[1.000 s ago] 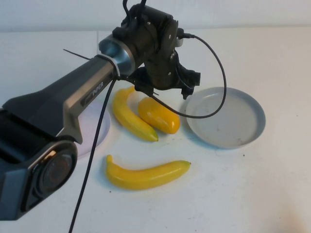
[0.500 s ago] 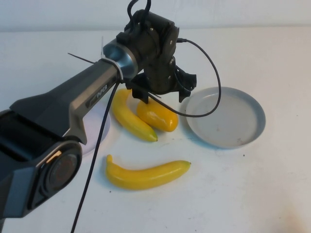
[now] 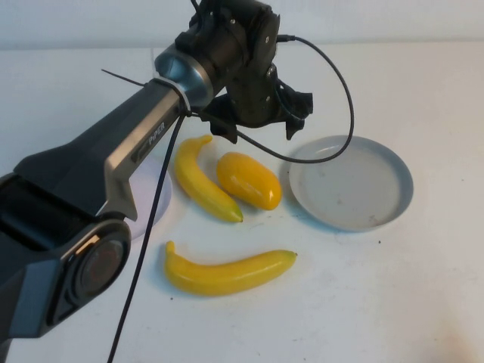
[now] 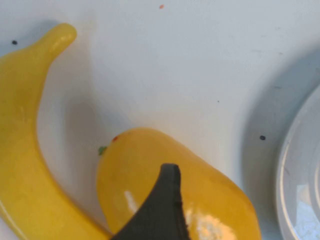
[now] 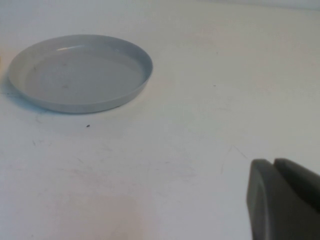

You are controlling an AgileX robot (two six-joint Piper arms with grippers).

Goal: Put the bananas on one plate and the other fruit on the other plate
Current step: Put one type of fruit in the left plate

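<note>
Two bananas lie on the white surface. One banana runs slantwise just beside the mango on its left, so close that they look to touch along one side. The other banana lies alone nearer the robot, apart from everything, with open surface all round it. Only one mango shows; I cannot see a second.

The grey plate sits just right of the mango with a narrow strip of bare surface between them, and it holds nothing. The pink plate is at the left, mostly hidden under the left arm; only part of its rim shows near the first banana.

The left gripper hangs above the far end of the mango and the banana beside it, fingers spread wide and holding nothing. In the left wrist view one dark finger stands over the mango, with the banana to one side and the grey plate's rim to the other. A black cable loops from the wrist over the far left edge of the grey plate.

The right gripper is out of the high view; its wrist view shows its fingers closed together on nothing, well clear of the grey plate, with bare surface between.
</note>
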